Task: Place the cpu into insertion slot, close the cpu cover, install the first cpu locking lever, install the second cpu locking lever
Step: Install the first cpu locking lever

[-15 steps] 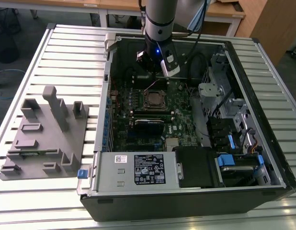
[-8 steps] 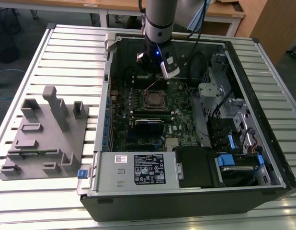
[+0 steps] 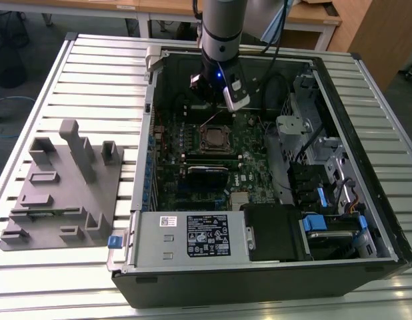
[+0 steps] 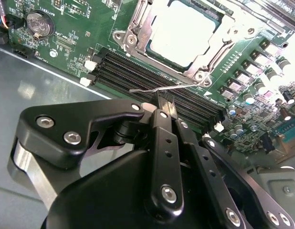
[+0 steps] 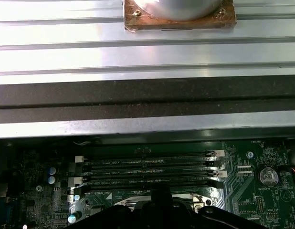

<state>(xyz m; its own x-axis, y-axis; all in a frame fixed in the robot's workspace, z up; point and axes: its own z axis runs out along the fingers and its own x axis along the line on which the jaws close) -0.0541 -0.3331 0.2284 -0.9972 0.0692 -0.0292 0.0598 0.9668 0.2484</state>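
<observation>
Lever-locking seems underway: the hand [image 4: 164,101], fingers together, touches a raised locking lever [image 4: 142,89] that likely needs pressing down to latch.

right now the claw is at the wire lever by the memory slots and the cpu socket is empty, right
No: the second wrist view shows the cpu sitting in it, framed by the cpu cover. The claw is at the wire lever by the memory slots.
</observation>
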